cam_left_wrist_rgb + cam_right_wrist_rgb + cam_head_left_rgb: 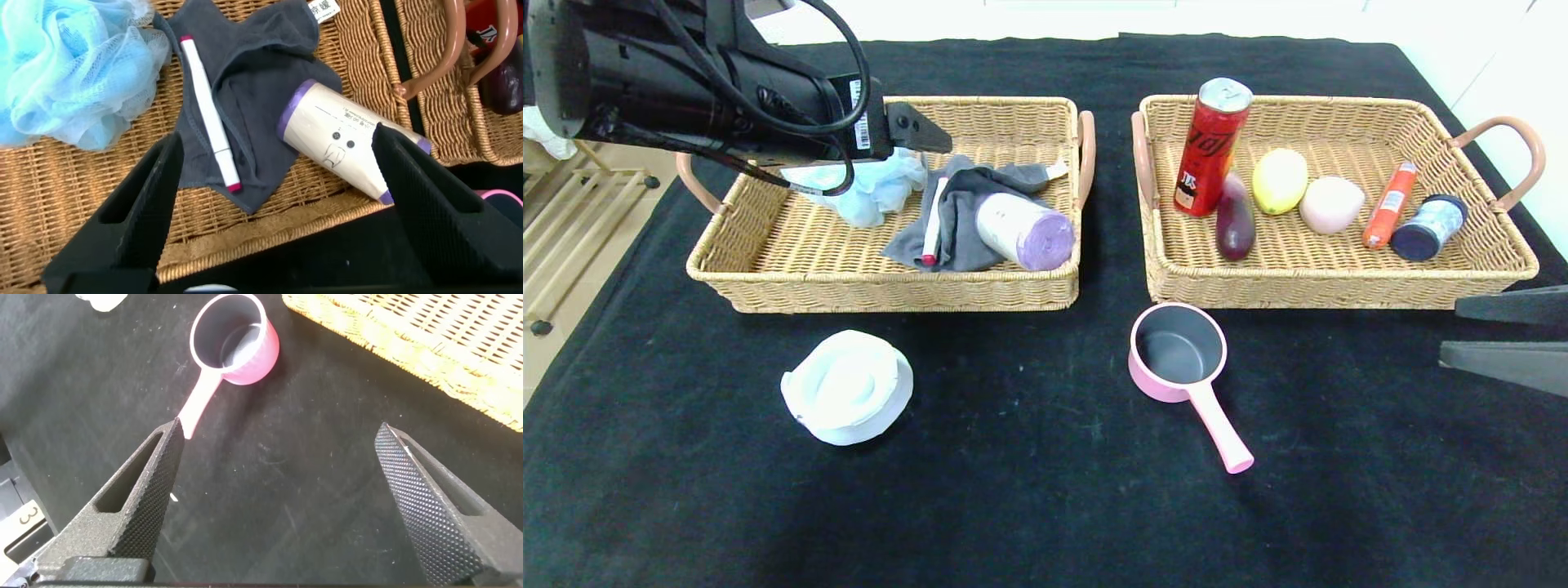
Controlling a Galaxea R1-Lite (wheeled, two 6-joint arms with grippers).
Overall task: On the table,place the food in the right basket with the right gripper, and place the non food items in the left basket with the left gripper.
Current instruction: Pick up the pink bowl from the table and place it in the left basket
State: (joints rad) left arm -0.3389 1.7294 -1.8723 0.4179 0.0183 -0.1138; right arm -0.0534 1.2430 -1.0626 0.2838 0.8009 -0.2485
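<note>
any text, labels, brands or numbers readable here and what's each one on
"3": pale digit on a dark part of the rig at the edge of the right wrist view.
Red can: black lettering, too distorted to read.
White label on left arm: too small.
Cloth tag: blurred.
Purple-ended roll: only small dark marks, no words.
Orange tube and dark-lidded jar: print unreadable.
</note>
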